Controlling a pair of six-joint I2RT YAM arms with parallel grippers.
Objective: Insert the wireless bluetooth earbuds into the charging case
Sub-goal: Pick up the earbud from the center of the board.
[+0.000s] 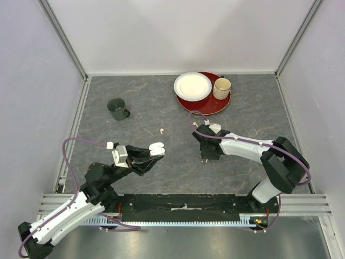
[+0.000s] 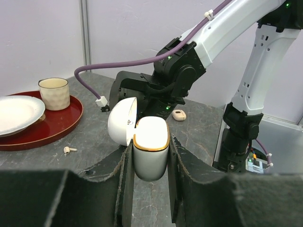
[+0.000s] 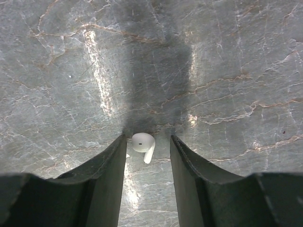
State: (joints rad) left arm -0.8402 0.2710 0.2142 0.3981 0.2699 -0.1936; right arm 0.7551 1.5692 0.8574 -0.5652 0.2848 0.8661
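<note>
My left gripper [image 1: 153, 153] is shut on the white charging case [image 1: 157, 148] and holds it above the table. In the left wrist view the case [image 2: 151, 151] has a gold rim, and its lid [image 2: 120, 121] hangs open to the left. My right gripper [image 1: 206, 156] points down at the table, open. In the right wrist view one white earbud [image 3: 143, 144] lies on the table between its fingertips, with the right gripper [image 3: 147, 140] around it, not touching. Another earbud [image 1: 161, 130] lies loose mid-table and also shows in the left wrist view [image 2: 69, 150].
A red tray [image 1: 214, 105] at the back holds a white plate [image 1: 192, 86] and a cream mug [image 1: 221, 88]. A dark green mug [image 1: 117, 108] stands at the back left. A small whitish rounded thing [image 2: 179, 115] lies beyond the right arm.
</note>
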